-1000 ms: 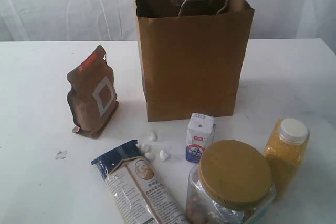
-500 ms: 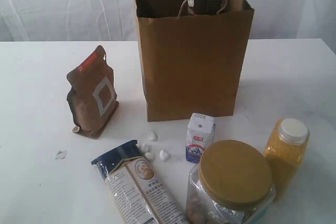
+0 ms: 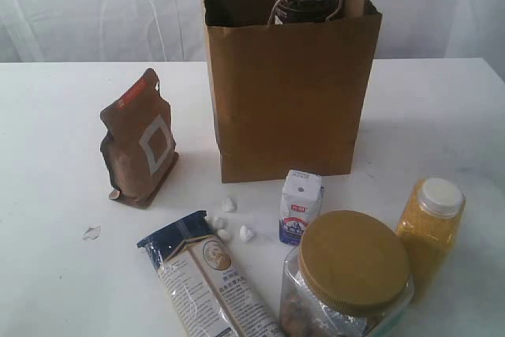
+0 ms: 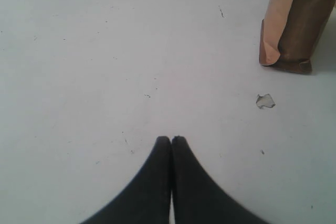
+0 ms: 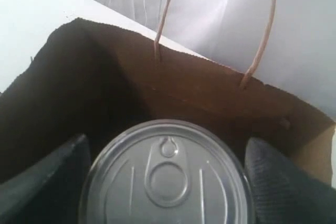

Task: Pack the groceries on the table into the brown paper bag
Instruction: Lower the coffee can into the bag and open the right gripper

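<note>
The can (image 5: pixel 167 174) is grasped by the right claw (image 5: pixel 168 195) in the bag's (image 3: pixel 288 92) mouth, partly sunk inside; the left claw (image 4: pixel 171 142) is seen clenched, empty.

small white-blue carton (image 3: pixel 301 207): red patch with print, too small to read
long blue-topped noodle packet (image 3: pixel 209 278): lines of dark print beside a round picture, not legible
brown red-labelled pouch (image 3: pixel 140 141): red label and white square outline, no readable words

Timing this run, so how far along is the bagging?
Done: nothing visibly packed. In hand: the right fingers hold the can in the mouth of the paper bag. Left on the table: pouch, noodle packet, carton, jar, bottle, white lumps.
</note>
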Controlling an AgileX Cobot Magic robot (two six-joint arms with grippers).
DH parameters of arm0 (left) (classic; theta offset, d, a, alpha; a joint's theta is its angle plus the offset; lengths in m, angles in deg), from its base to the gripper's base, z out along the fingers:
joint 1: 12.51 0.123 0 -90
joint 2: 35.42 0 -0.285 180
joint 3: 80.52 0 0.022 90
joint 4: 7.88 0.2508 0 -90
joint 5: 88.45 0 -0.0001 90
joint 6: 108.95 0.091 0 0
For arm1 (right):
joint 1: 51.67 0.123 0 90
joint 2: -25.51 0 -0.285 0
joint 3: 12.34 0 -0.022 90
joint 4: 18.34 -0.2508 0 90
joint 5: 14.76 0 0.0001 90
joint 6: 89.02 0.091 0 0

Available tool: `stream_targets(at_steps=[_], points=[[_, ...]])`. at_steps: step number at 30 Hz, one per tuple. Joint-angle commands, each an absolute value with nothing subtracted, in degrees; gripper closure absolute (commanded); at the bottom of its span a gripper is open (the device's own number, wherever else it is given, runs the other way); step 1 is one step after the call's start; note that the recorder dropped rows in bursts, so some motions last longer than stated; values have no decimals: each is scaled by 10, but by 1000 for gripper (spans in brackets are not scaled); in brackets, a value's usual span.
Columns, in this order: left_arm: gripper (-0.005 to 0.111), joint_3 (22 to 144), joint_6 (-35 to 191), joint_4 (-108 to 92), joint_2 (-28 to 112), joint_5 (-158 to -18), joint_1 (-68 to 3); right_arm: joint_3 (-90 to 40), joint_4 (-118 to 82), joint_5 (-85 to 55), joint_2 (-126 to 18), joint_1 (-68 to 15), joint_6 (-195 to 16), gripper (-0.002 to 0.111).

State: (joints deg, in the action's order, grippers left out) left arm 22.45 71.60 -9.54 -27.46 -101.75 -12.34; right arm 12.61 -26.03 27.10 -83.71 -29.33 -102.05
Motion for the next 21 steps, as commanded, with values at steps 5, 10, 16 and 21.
stream_targets(at_steps=[5, 10, 16, 21], points=[[107, 223, 711, -95, -276, -1018, -127, 130, -260, 251, -831, -294, -1018, 41], [107, 223, 711, -95, -276, -1018, -127, 130, -260, 267, -831, -294, -1018, 41], [107, 223, 711, -95, -276, -1018, -127, 130, -260, 289, -831, -294, -1018, 41], [107, 223, 711, -95, -276, -1018, -127, 130, -264, 289, -831, -294, -1011, 41]])
